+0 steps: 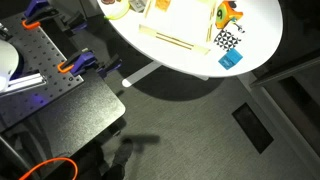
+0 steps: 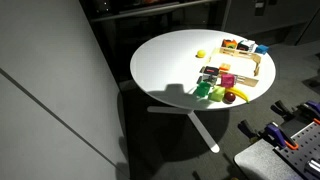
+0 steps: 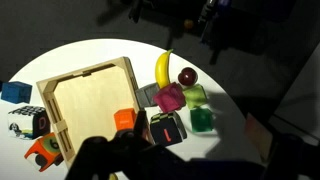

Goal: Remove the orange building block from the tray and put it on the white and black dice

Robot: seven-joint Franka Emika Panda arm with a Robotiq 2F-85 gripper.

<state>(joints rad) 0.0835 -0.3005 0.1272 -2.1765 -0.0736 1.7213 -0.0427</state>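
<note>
Looking through your wrist view, you see the orange building block (image 3: 124, 120) in the tray's (image 3: 90, 104) four-o'clock corner. The white and black dice (image 3: 28, 121) sits outside the rim at nine o'clock. Your gripper (image 3: 128, 152) is a dark blur, so its opening can't be read.

Gripper (image 3: 130, 158) is showing only as a dark blurred mass along the wrist view's bottom edge, and it's covering the near rim of the tray (image 3: 90, 95) (I'm not able to tell how the jaws are standing). The left edge is clipping the blue block (image 3: 12, 92). In an exterior view the top edge is cutting off the tray's far part and the orange building block (image 1: 160, 5). In an exterior view the white and black dice (image 2: 246, 47) is coming through with a patterned face.
</note>
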